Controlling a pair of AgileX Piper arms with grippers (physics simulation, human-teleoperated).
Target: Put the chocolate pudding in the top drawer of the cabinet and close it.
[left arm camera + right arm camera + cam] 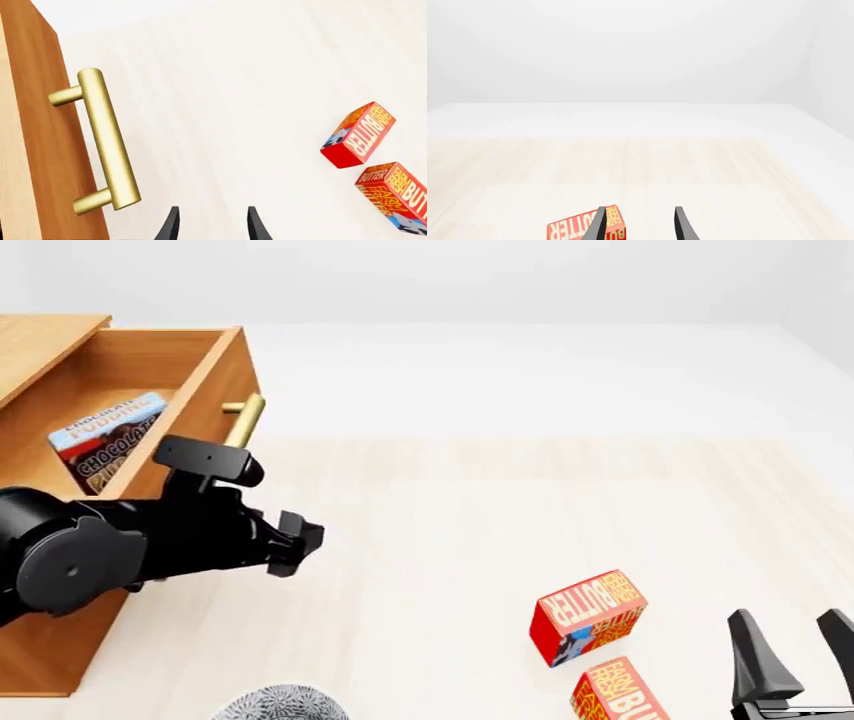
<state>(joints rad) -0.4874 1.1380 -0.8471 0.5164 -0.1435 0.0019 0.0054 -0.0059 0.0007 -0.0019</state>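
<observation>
The pudding (110,438) lies inside the top drawer (200,390), which stands pulled out from the cabinet (40,640) at the left of the table (534,510). The box leans against the drawer's inner wall, its lettering facing up.

My left gripper (212,225) hangs just beside the drawer front, near the brass handle (107,140) but not touching it; its jaws are apart with nothing between them. In the front view my left arm (120,540) crosses in front of the cabinet, covering the lower drawer, so I cannot tell how that one stands.

My right gripper (787,655) sits low at the near right edge of the table, jaws apart and empty. Two butter boxes lie between my arms: the farther butter box (587,615) and the nearer butter box (621,695) just beside it, close to my right fingers. A grey speckled object (280,705) shows at the near edge; I cannot tell what it is.
</observation>
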